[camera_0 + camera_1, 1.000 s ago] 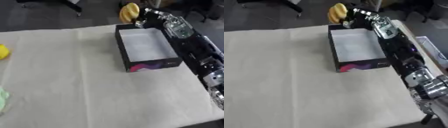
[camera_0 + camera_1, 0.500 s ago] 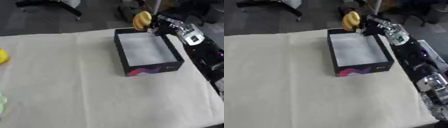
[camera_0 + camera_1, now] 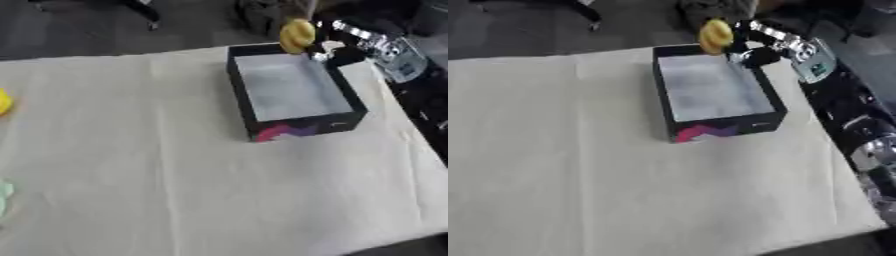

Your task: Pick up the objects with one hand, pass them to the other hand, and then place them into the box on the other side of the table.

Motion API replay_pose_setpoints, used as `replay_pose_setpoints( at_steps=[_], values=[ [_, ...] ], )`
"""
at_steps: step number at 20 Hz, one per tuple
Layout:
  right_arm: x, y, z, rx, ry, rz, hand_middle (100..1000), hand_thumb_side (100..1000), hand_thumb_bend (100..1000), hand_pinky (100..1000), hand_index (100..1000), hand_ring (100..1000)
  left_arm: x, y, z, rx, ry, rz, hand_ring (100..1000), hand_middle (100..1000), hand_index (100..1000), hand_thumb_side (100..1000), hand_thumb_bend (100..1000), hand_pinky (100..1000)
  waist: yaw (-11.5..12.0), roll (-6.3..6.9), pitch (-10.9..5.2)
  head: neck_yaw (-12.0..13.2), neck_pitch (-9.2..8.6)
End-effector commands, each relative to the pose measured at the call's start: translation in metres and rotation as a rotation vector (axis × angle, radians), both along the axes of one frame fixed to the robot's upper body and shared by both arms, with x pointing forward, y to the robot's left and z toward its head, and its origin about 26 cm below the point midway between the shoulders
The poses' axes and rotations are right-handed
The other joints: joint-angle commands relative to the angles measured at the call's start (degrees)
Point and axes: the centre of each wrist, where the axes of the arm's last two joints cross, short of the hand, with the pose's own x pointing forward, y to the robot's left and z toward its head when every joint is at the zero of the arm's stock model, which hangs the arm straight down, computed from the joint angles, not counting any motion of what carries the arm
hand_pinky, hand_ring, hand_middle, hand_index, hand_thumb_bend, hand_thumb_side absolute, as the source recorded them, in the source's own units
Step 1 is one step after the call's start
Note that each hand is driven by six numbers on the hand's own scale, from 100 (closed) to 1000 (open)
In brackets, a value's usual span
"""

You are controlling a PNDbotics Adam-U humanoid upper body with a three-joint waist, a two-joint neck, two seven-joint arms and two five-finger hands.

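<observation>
The right hand (image 3: 331, 44) is reaching in from the upper right of the frame, its fingers curling round a yellow object (image 3: 297, 35) and holding it in the air. The object is hanging just at the far rim of the black box (image 3: 247, 95), at the upper centre of the picture, with the hand lying to the right of it (its long axis is lying nearly level). The box's pale floor is lying below and toward the frame's bottom from the object, so the coming release is probably calling for a short move that way first. The left hand is not showing anywhere.
</observation>
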Motion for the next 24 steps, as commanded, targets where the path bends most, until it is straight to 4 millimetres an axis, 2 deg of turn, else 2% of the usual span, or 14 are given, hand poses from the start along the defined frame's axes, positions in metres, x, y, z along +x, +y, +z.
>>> replay_pose_setpoints(
  at_steps=[1, 4, 6, 8, 10, 14, 16, 19, 20, 24],
  values=[
    [-0.010, -0.012, 0.025, -0.146, -0.049, 0.031, 802, 352, 100, 946, 1000, 1000, -0.006, 0.012, 0.020, 0.028, -0.047, 0.032, 819, 801, 831, 214, 414, 847, 0.1, 0.14, -1.15, -0.2, 0.18],
    [-0.011, -0.014, 0.026, -0.212, -0.066, 0.049, 813, 353, 100, 952, 1000, 1000, -0.006, 0.013, 0.020, 0.030, -0.049, 0.037, 819, 801, 832, 215, 415, 847, 0.1, 0.11, -1.20, -0.1, 0.28],
    [-0.011, -0.014, 0.025, -0.213, -0.080, 0.039, 820, 319, 100, 954, 1000, 1000, -0.006, 0.013, 0.020, 0.031, -0.048, 0.039, 819, 801, 831, 215, 415, 846, 0.1, 0.09, -1.23, 0.0, 0.32],
    [-0.009, -0.013, 0.022, -0.169, -0.099, 0.033, 827, 227, 100, 962, 1000, 1000, -0.007, 0.014, 0.020, 0.033, -0.049, 0.043, 818, 800, 830, 214, 418, 845, 0.1, 0.13, -1.25, 0.3, 0.35],
    [-0.005, -0.005, 0.022, -0.049, -0.135, 0.039, 839, 198, 100, 978, 1000, 1000, -0.007, 0.016, 0.022, 0.036, -0.049, 0.046, 818, 799, 832, 220, 428, 843, 0.1, 0.26, -1.24, 0.9, 0.48],
    [-0.002, 0.023, 0.041, 0.209, -0.174, 0.156, 872, 298, 100, 998, 1000, 1000, -0.005, 0.026, 0.026, 0.044, 0.023, 0.015, 819, 792, 841, 279, 416, 847, 0.2, 0.65, -1.27, 2.7, 0.90],
    [-0.003, 0.037, 0.054, 0.292, -0.171, 0.235, 900, 385, 100, 1000, 1000, 1000, -0.003, 0.032, 0.031, 0.061, 0.097, -0.031, 818, 790, 844, 315, 393, 850, 0.3, 0.90, -1.39, 4.0, 1.25],
    [-0.008, 0.056, 0.068, 0.366, -0.162, 0.334, 922, 409, 100, 995, 1000, 1000, 0.003, 0.048, 0.037, 0.052, 0.260, -0.128, 821, 791, 859, 376, 364, 858, 0.4, 1.28, -1.65, 5.9, 1.93],
    [-0.009, 0.061, 0.071, 0.384, -0.157, 0.357, 918, 404, 100, 991, 1000, 1000, 0.005, 0.054, 0.040, 0.052, 0.323, -0.162, 822, 776, 873, 433, 354, 864, 0.4, 1.40, -1.71, 6.4, 2.05],
    [-0.014, 0.073, 0.076, 0.442, -0.138, 0.390, 901, 423, 100, 987, 1000, 1000, 0.015, 0.079, 0.041, 0.050, 0.655, -0.304, 837, 782, 887, 509, 377, 891, 0.5, 1.80, -1.85, 7.4, 2.19]
  ],
)
